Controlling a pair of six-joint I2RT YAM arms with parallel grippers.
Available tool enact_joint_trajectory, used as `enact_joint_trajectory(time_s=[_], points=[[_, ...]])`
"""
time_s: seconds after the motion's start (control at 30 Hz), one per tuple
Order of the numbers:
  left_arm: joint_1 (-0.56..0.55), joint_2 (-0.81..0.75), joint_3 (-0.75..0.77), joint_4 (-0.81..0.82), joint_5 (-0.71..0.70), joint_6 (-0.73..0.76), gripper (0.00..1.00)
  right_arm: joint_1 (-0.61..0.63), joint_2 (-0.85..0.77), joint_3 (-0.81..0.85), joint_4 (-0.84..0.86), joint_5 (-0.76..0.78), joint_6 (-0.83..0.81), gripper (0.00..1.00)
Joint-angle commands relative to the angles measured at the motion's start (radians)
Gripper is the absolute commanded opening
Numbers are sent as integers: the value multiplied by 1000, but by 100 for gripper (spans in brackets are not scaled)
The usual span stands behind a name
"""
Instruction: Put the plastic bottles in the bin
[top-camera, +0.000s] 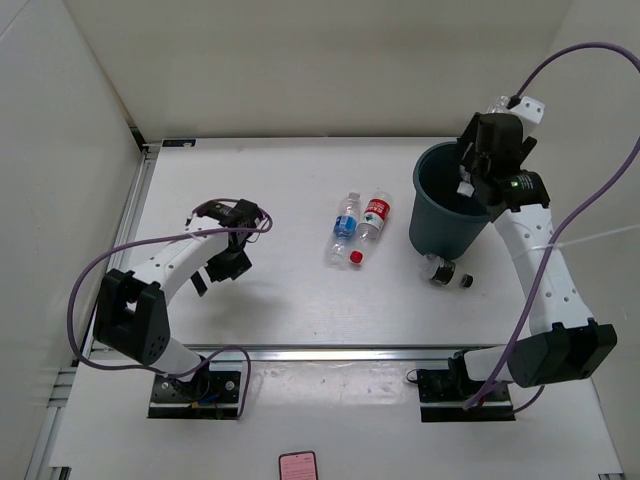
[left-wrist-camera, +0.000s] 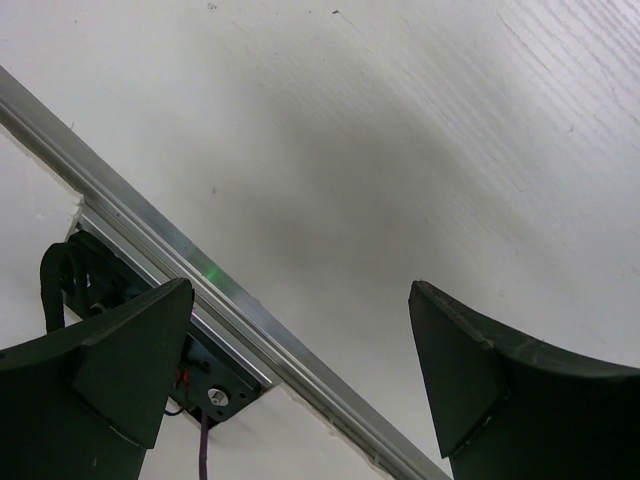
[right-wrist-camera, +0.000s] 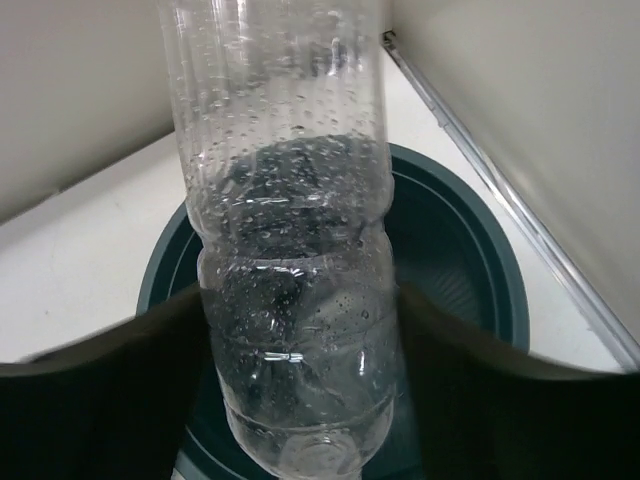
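**Operator:** What is my right gripper (right-wrist-camera: 300, 340) doing?

**Spotter:** Your right gripper is opening to let go of the plain, unlabelled bottle (right-wrist-camera: 285, 200). One finger (right-wrist-camera: 130, 350) is moving away from its left flank and the other from its right. The bottle is clear, with droplets on the inside, and it reaches out well past your fingertips.

**Operator:** And the bin?

**Spotter:** The bin (right-wrist-camera: 480, 260) is right beyond your fingers, mouth open towards you. In the wrist view the bottle crosses its opening. From above, your gripper hangs over the rim on your arm's side.

**Operator:** Where are the other bottles?

**Spotter:** The dark-capped bottle (top-camera: 448, 272) lies on the table (top-camera: 300, 310), just beside the foot of the bin, back towards your arm's base. Further off to your gripper's left, the red-labelled bottle (top-camera: 372, 222) and the blue-labelled bottle (top-camera: 345, 225) lie next to each other. They are well apart from the bin, between your two grippers.

**Operator:** And my left gripper (left-wrist-camera: 300, 370)?

**Spotter:** Its jaws are spread wide with nothing between them. Below it is only bare table, with the metal edge rail (left-wrist-camera: 200, 265) beside its left finger. It is well apart from every bottle.
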Motion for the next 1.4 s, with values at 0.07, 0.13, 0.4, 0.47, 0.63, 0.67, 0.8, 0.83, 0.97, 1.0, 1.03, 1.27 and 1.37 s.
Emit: enact_joint_trajectory(time_s=[0.07, 0.13, 0.4, 0.47, 0.63, 0.67, 0.8, 0.83, 0.97, 1.0, 1.03, 1.27, 1.37], points=[[-5, 5, 37, -23, -41, -27, 100, 34, 0, 16, 46, -40, -1, 97], [-5, 5, 37, -34, -41, -27, 100, 57, -24, 48, 32, 40, 8, 100], [-5, 5, 47, -34, -61, -9, 100, -22, -223, 79, -454, 117, 513, 100], [-5, 5, 47, -34, -61, -9, 100, -54, -356, -43, -576, 79, 772, 100], [-14, -18, 35, -34, -61, -9, 100, -117, -634, -377, -588, -27, 1102, 100], [-14, -29, 35, -34, -61, -9, 100, -137, -661, -411, -597, -44, 1141, 100], [-14, -50, -3, -34, -52, -9, 100, -192, -656, -488, -683, -163, 1267, 100], [-14, -59, -17, -34, -52, -18, 100, -192, -656, -504, -719, -194, 1307, 100], [-14, -79, -42, -34, -42, -27, 100, -203, -700, -671, -617, -358, 1503, 100], [-14, -88, -54, -34, -42, -27, 100, -203, -710, -753, -573, -381, 1542, 100], [-14, -89, -65, -34, -42, -27, 100, -203, -710, -786, -516, -416, 1571, 100], [-14, -121, -97, -54, -53, -37, 100, -298, -719, -1014, -174, -527, 1527, 100], [-14, -133, -108, -54, -53, -46, 100, -389, -699, -1091, -11, -663, 1434, 100]])
